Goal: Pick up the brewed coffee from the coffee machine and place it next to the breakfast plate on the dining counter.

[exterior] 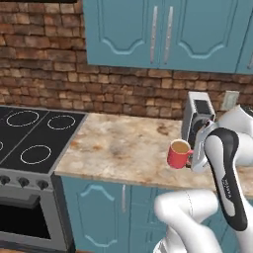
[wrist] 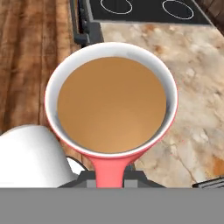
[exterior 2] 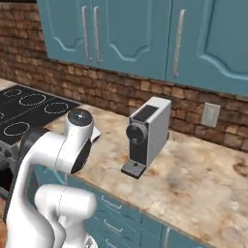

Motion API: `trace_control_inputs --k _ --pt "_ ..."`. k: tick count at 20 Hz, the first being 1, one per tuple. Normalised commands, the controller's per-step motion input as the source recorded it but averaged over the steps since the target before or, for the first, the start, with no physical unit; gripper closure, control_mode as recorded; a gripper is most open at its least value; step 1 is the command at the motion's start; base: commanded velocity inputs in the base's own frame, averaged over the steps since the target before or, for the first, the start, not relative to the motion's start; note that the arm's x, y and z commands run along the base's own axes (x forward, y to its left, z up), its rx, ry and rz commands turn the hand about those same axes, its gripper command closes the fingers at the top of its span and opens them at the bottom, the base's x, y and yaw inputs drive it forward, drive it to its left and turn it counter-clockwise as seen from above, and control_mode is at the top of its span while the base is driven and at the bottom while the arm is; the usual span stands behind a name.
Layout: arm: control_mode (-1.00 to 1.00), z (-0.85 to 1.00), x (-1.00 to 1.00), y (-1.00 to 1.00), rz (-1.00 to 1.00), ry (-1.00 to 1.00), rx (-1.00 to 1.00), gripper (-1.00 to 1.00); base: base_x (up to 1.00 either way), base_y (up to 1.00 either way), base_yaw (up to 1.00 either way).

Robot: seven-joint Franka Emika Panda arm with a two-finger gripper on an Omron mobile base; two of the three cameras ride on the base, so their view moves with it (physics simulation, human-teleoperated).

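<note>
The brewed coffee [exterior: 179, 153] is a small red mug with light brown liquid up to its white rim. It hangs over the front edge of the marbled counter [exterior: 118, 148], left of the coffee machine [exterior: 197, 118]. My gripper [exterior: 190, 159] is shut on the mug's handle from the right. Looking down from the hand, the mug [wrist: 111, 103] sits directly below, its red handle pinched in my gripper [wrist: 109, 177]. The coffee machine [exterior 2: 147, 130] stands with its drip tray bare. The breakfast plate and the dining counter are out of view.
A black stove [exterior: 34, 133] adjoins the counter on the left, with its oven front below. Behind are a brick backsplash [exterior: 99, 84], a wall outlet [exterior 2: 211, 114] and teal upper cabinets [exterior 2: 145, 34]. Wooden floor [wrist: 30, 65] lies beneath the mug's near side.
</note>
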Motion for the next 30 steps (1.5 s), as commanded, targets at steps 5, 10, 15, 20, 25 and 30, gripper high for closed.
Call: trace_control_inputs --k 5,10,15,20,25,30 --pt "1.0 0.0 0.0 0.0 0.0 0.0 0.0 1.0 -0.23 0.37 0.99" --pt "1.0 0.0 0.0 0.0 0.0 0.0 0.0 1.0 -0.17 0.18 1.0" --pt "1.0 0.0 0.0 0.0 0.0 0.0 0.0 1.0 -0.03 0.14 0.99" --pt "1.0 0.0 0.0 0.0 0.0 0.0 0.0 1.0 0.0 0.24 0.91" --pt "1.0 0.0 0.0 0.0 0.0 0.0 0.0 1.0 0.03 0.43 0.83" --pt "1.0 0.0 0.0 0.0 0.0 0.0 0.0 1.0 0.16 0.93 0.65"
